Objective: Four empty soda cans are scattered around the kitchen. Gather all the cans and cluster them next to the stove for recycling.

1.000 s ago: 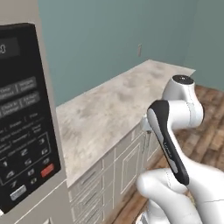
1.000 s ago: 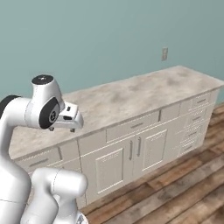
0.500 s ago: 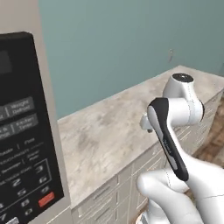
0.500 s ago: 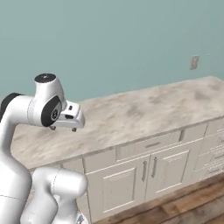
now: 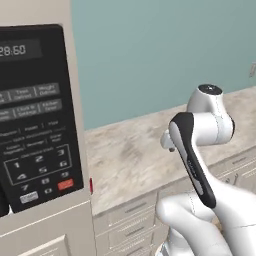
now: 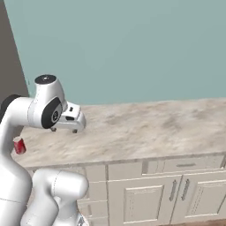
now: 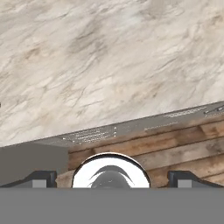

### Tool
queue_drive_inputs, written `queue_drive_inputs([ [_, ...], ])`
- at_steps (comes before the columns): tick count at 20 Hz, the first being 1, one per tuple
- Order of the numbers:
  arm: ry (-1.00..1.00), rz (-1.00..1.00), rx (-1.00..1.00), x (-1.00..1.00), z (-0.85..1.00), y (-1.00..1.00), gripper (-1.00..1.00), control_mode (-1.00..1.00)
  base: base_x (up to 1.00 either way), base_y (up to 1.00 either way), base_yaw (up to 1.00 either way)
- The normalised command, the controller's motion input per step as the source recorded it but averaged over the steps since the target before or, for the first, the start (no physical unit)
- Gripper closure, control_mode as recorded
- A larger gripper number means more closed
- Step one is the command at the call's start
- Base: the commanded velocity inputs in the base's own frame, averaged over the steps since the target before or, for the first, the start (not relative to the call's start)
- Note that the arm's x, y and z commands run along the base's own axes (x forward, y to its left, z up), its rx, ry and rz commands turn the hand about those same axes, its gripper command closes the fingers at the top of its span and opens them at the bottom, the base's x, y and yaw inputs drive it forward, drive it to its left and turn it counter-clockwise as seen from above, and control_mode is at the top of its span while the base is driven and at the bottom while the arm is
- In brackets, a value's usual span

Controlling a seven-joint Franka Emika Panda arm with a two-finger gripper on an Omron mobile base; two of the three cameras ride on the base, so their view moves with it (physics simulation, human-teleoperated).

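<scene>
Since the base has turned left over the last second, both base views have shifted as a whole. That is camera motion; nothing on the surface (image 5: 131, 156) moved.

Left to right from the oven panel (image 5: 35, 125):
- More of the panel is now in the left base view than a second ago, with its keypad and clock readable, so we're turned more toward that end of the run.
- Just right of the panel's edge, a red soda can (image 6: 19, 146) has come into view. It's a red sliver at surface level in the left base view, and in the right base view it stands upright on the surface, partly behind our arm. None was in view a second ago.
- Further right of the panel, the end effector (image 6: 64, 129) hovers above the surface near its front edge, released, fingers spread wide with nothing between them. The hand view looks down on marbled surface, the front lip and the wood floor (image 7: 183, 146).
- Beyond that, marbled surface runs on to the right under the teal wall (image 5: 160, 50).

Our read: the turn paid off and we have a first target. The end effector sits right of the can and well above it, so we judge the next move is reach left and descend. Watch the panel's side for clearance. No can gathered yet.
</scene>
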Motion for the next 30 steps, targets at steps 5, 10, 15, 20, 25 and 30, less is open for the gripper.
queue_drive_inputs([
  [5, 0.0, 0.0, 0.0, 0.0, 0.0, 0.0, -1.0, 1.0, 0.4, -0.31, 0.34],
  [10, 0.0, 0.0, 0.0, 0.0, 0.0, 0.0, -1.0, 1.0, 0.23, -0.43, 0.29],
  [15, 0.0, 0.0, 0.0, 0.0, 0.0, 0.0, -1.0, 1.0, -0.12, -0.17, 0.38],
  [20, 0.0, 0.0, 0.0, 0.0, 0.0, 0.0, -1.0, 1.0, -0.21, -0.02, 0.42],
  [25, 0.0, 0.0, 0.0, 0.0, 0.0, 0.0, -1.0, 1.0, -0.2, 0.0, 0.44],
  [30, 0.0, 0.0, 0.0, 0.0, 0.0, 0.0, -1.0, 1.0, -0.27, 0.0, 0.42],
])
